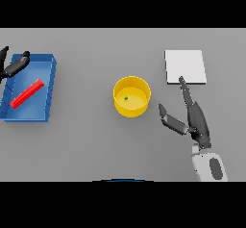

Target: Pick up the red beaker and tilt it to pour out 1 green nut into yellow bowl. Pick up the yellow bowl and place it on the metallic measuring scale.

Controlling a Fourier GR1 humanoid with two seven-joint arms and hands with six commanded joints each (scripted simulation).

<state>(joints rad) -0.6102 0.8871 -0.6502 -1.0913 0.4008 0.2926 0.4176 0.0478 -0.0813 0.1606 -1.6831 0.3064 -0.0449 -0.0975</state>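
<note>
Grey table (86, 145), matt and smooth, one even tone all over.

Near the middle, the yellow bowl (131, 96): round, with straight low walls and a flat glossy bottom, more like a short cylinder than a curved dish. Inside, slightly left of the centre, one tiny green nut (126, 97), only a dark green dot, shape not possible to tell.

On the left, a blue tray (51, 85), rectangular, with raised thin walls, seen a little in perspective. Inside, lying flat and diagonal, a red beaker (27, 93); looks here like a long narrow red bar, perhaps because seen from the side, so the opening not clear.

On the right at the back, the metallic measuring scale (186, 66): a flat square plate, pale grey to white, plain surface, with a thin darker edge at the left side.

Right hand (192, 116), dark and jointed, to the right of the bowl and apart from it, holding nothing. Fingers straight and stretched towards the scale, the longest fingertip just at the front edge of the plate; thumb spread wide to the left, towards the bowl. White and grey forearm below.

Left hand (13, 64) at the far left, above the back corner of the tray, fingers relaxed and loosely extended, nothing in its hold.
</note>
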